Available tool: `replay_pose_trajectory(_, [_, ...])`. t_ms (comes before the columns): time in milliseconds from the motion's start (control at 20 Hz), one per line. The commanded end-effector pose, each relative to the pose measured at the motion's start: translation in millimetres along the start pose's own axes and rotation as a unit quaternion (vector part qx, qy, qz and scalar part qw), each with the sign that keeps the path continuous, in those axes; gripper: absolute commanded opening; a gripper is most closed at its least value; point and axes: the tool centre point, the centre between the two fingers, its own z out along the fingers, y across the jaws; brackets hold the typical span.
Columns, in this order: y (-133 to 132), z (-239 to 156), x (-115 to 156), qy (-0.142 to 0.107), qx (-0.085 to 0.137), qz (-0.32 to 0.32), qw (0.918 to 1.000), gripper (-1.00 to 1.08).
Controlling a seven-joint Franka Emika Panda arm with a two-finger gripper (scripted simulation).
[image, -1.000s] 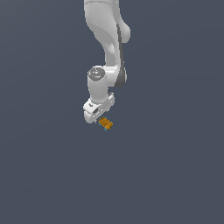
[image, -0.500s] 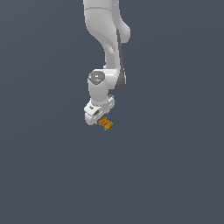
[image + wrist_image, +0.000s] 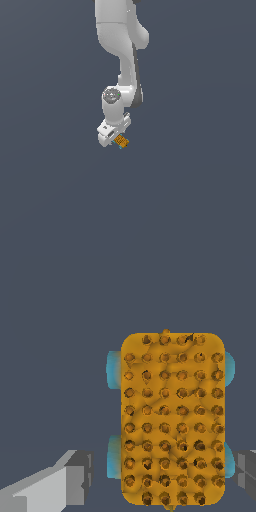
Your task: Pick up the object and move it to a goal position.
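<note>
Lowered closer since a second ago, the hand [image 3: 116, 141] brackets the orange block [image 3: 121, 142], fingers spread apart.

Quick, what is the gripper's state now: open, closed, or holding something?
Gripper: open, its fingers either side of the small orange studded rectangular block, not touching it.

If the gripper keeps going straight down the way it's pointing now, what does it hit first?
Most likely the orange rectangular block with dotted grid texture and cyan edge bits. In the wrist view it lies straight ahead of the white gripper, between the open grey fingers. Remaining depth is unclear.
</note>
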Motion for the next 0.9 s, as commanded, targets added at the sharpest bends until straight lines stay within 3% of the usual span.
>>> replay_pose_trajectory(0, [0, 1, 0, 0.0, -0.001, 0.0, 1.0, -1.0])
replay_pose_trajectory(850, [6, -9, 7, 0.0, -0.001, 0.0, 1.0, -1.0])
